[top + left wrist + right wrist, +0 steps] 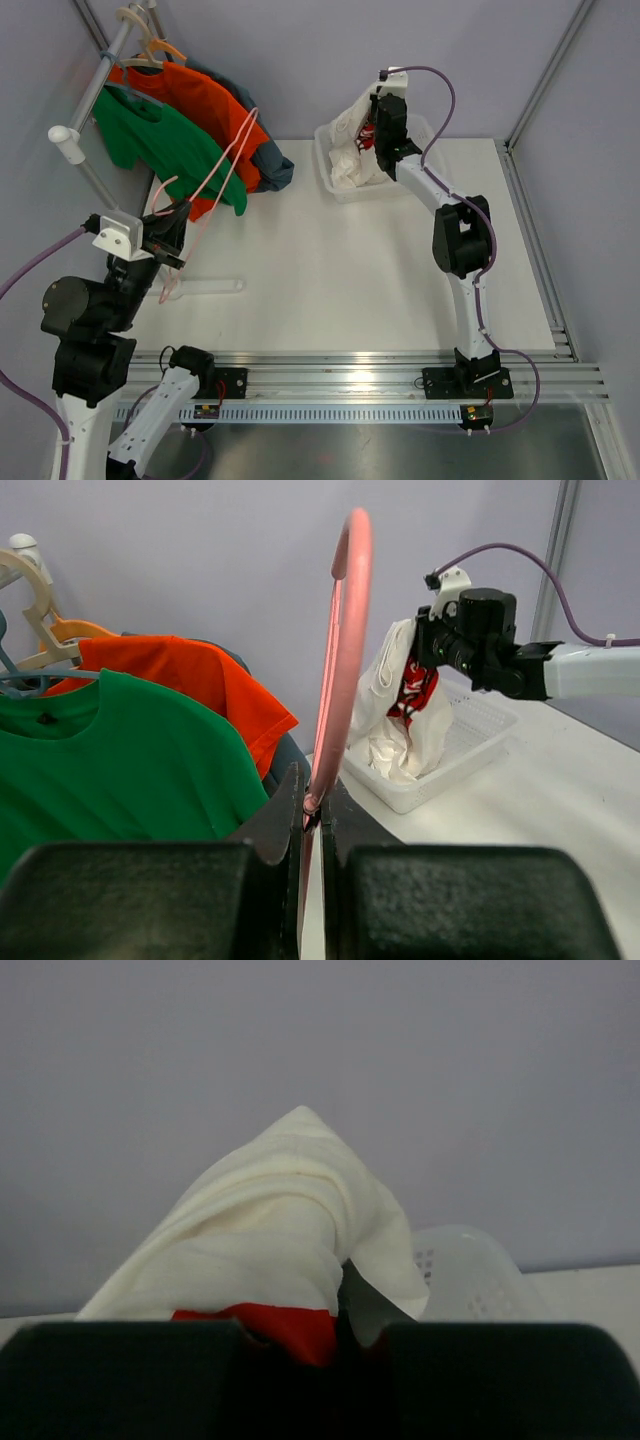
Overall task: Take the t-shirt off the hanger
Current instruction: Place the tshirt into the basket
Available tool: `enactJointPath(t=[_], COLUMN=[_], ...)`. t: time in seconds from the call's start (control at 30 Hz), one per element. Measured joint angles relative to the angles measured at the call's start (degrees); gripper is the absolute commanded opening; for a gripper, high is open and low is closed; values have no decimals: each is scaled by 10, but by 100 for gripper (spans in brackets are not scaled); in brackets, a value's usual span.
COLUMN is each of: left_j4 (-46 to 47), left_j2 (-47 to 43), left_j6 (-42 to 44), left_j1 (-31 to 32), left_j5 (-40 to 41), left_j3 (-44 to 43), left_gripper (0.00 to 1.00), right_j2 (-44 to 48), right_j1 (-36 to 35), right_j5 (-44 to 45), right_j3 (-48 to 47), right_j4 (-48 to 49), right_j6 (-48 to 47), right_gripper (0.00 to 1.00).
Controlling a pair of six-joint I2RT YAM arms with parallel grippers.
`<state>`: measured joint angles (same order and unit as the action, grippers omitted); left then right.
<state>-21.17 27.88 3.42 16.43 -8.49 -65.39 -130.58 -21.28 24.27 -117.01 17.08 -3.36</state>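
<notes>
Aloft, white t-shirt (290, 1220) tight between closed right fingers (120, 1380); pink hanger (345, 630) tight between closed left fingers (130, 900).

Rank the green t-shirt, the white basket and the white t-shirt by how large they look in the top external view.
1. green t-shirt: clearly the largest.
2. white basket: partly hidden, yet wider than the shirt over it.
3. white t-shirt: bunched up, so the smallest.

The pink hanger (345, 630) is glossy plastic, the white t-shirt (380, 700) matt cloth, the basket (480, 728) perforated plastic.
</notes>
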Motion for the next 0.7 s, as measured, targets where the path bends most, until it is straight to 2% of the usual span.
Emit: enactJointPath(t=[0.07, 0.1, 0.17, 0.2, 0.3, 0.33, 0.37, 0.47, 0.7], left_j4=[0, 0, -1, -2, -4, -5, -8, -16, -14], left_j2=[0, 0, 0, 1, 11, 15, 20, 31, 52], left_j6=[0, 0, -2, -3, -5, -5, -5, -7, -7], left_j1=[0, 0, 0, 0, 0, 0, 0, 0, 0], left_j5=[-5, -6, -9, -10, -13, -14, -14, -13, -5], left_j3=[4, 6, 11, 12, 13, 13, 13, 14, 38], left_gripper=[0, 0, 0, 0, 0, 0, 0, 0, 0], right_j2=[0, 0, 0, 0, 5, 12, 20, 53, 191], right_j1=[1, 1, -1, -2, -2, -2, -2, -2, -10], right_j5=[24, 33, 48, 54, 62, 62, 61, 51, -5], right_j3=[34, 43, 47, 43, 33, 41, 50, 68, 100], right_j4=[8, 6, -13, -29, -49, -50, -52, -83, -152], right_j6=[10, 16, 30, 37, 54, 61, 64, 82, 129], right_gripper=[2, 10, 34, 61, 84, 87, 95, 99, 99])
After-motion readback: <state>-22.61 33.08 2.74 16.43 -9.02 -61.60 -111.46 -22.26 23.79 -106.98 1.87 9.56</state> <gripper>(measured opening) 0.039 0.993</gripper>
